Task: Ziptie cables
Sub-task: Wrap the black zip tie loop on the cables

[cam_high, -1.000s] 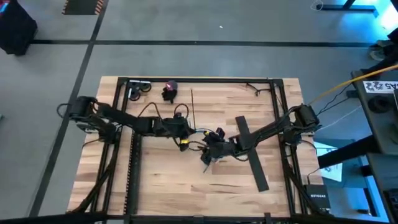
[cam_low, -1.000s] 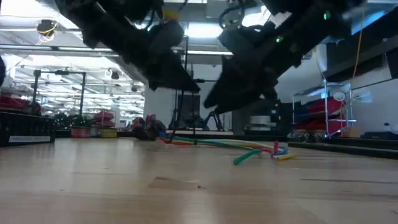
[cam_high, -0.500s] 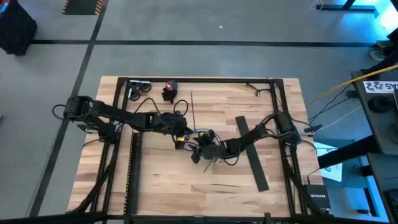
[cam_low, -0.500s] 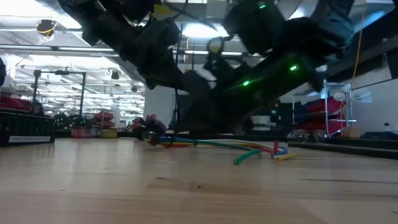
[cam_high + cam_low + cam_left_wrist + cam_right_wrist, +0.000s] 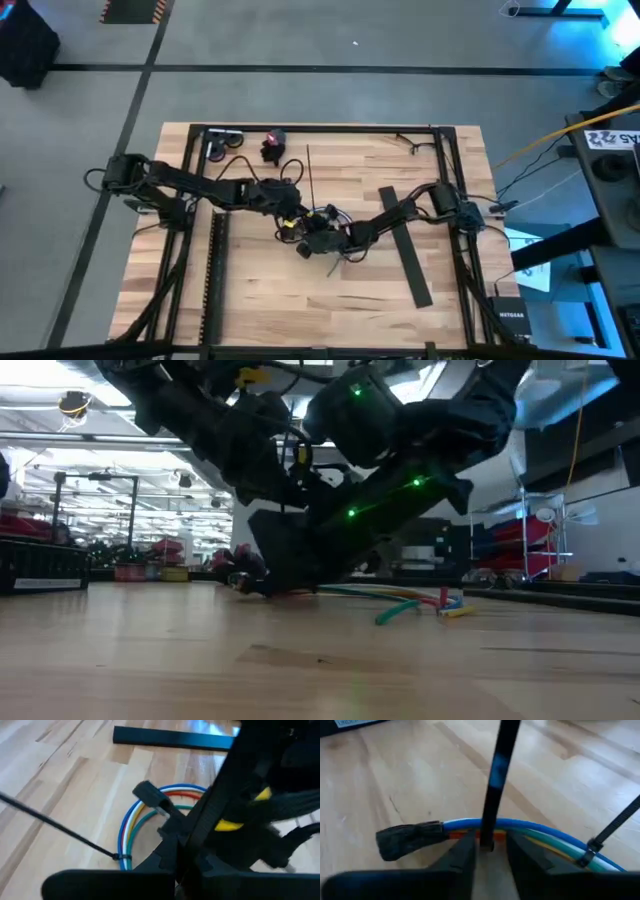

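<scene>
The cables (image 5: 131, 817) are a curved bundle of blue, white, red and green wires lying on the wooden table near its middle; they also show in the low view (image 5: 400, 598). One zip tie (image 5: 122, 856) is fastened round them, and its tail sticks up into the air. My right gripper (image 5: 490, 852) is down at the cables (image 5: 540, 831), open around a second black zip tie (image 5: 492, 780) that stands up between its fingers. My left gripper (image 5: 290, 218) is close beside it, on the cables' left. My right arm hides the left gripper's end. My right gripper has the lower end of the upright zip tie (image 5: 488, 840) between its two fingers, just where the strip meets the blue cable. The fingers slant down from the table's right and lie across the bundle. The strip rises toward the camera, and the cables rest on the table.
A long flat black bar (image 5: 405, 245) lies at the right of the cables, also seen in the left wrist view (image 5: 175, 737). Small tools (image 5: 225, 143) and a red-topped thing (image 5: 272, 140) sit at the far left. Dark frame rails (image 5: 210, 270) run along both sides.
My right gripper has gone toward the table's left and down, from above the cables' right part onto the bundle next to my left gripper. The cables have stayed on the table.
</scene>
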